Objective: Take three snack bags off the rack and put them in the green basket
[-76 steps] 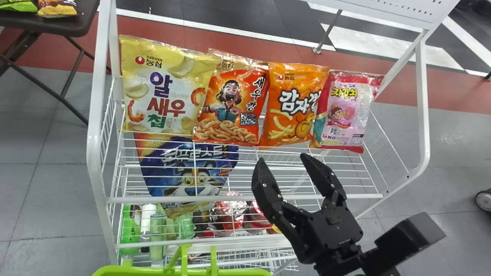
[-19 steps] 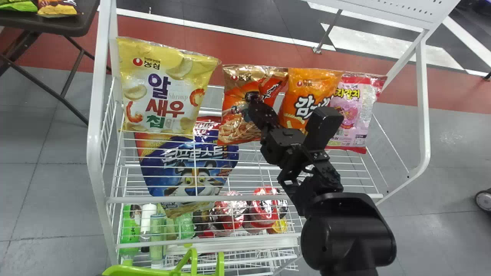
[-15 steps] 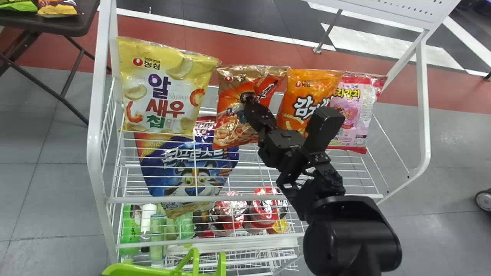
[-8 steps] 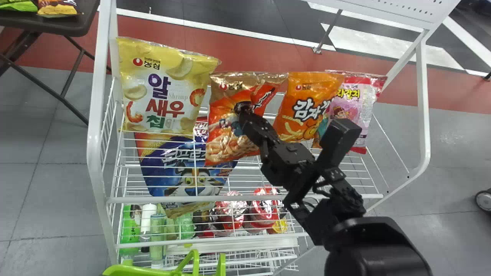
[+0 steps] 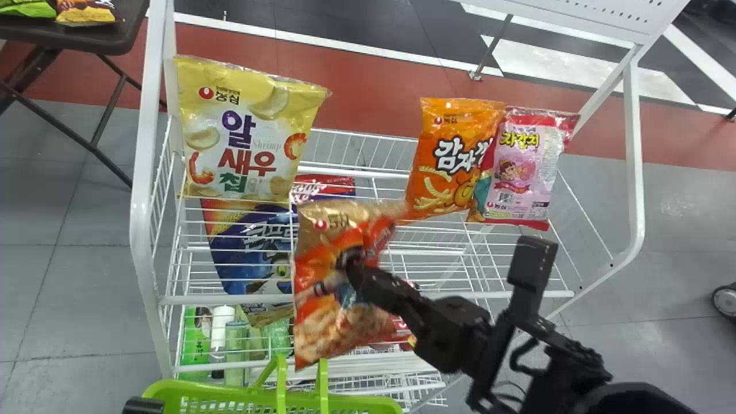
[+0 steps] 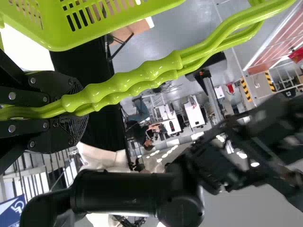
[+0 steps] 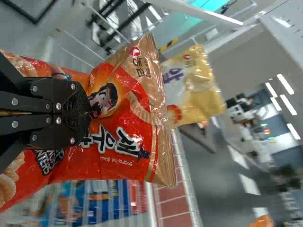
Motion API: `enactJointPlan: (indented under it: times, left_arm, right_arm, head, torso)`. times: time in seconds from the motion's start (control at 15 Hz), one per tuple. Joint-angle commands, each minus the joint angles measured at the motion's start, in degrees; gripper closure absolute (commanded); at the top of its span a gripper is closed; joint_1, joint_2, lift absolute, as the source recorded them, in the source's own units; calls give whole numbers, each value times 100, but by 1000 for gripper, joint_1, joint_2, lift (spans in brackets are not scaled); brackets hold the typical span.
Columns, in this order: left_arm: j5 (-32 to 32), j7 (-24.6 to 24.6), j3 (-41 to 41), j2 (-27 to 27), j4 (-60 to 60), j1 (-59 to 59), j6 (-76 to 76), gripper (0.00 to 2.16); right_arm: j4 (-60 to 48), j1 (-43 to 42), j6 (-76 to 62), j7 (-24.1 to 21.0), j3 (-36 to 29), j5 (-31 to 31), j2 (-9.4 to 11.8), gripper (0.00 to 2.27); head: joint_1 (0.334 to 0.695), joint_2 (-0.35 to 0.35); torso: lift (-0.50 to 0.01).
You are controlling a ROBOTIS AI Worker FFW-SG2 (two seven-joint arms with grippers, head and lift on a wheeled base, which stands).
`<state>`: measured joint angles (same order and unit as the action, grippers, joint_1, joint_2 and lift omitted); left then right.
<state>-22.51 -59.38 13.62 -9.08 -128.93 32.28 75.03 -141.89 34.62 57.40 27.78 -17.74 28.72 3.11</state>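
Observation:
My right gripper (image 5: 351,267) is shut on the red-and-gold snack bag (image 5: 322,322), in front of the rack and just above the green basket (image 5: 201,391) at the bottom edge. In the right wrist view the gripper (image 7: 87,111) pinches the middle of that snack bag (image 7: 128,109). The yellow bag (image 5: 247,132) stands at the rack's left; an orange bag (image 5: 454,155) and a pink bag (image 5: 520,167) stand side by side at its right. In the left wrist view my left gripper (image 6: 71,111) is shut on the handles (image 6: 132,85) of the basket.
The rack's white frame (image 5: 144,230) rises on the left, with a front rail (image 5: 402,295) across. A blue bag (image 5: 253,247) and bottles (image 5: 236,345) stand on lower levels. A dark table (image 5: 75,34) with bags is at the back left.
The right gripper closed on the red-and-gold bag and carried it out of the row, toward the basket. The orange bag has settled back upright, and the basket shows farther up.

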Motion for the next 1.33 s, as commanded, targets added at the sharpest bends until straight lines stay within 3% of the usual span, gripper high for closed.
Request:
enactJointPlan:
  times: [0.0, 0.47, 0.73, 0.93, 1.27]
  left_arm:
    - [-7, 5, -70, 47, -10, 7, -176, 1696]
    - [54, 155, -123, 117, -159, -2, -370, 1696]
    - [98, 278, -123, 117, -177, -2, -493, 1696]
    - [116, 286, -114, 117, -220, -11, -493, 1696]
    - [151, 295, -106, 108, -344, -2, -440, 1696]
  right_arm:
    - [-321, 133, 1041, 78, -555, 327, -3, 2216]
    - [-629, 177, 3081, 623, -1742, 890, -30, 2216]
    - [-831, 159, 3268, 684, -1865, 907, 76, 2216]
    - [-682, 133, 3268, 535, -1373, 855, 216, 2216]
    - [-233, 124, 3268, 210, 77, 257, 462, 2216]
  head:
    - [695, -350]
    - [695, -350]
    - [695, -350]
    - [695, -350]
    - [695, -350]
  torso:
    - [-23]
    - [-23]
    - [-23]
    - [-23]
    - [-23]
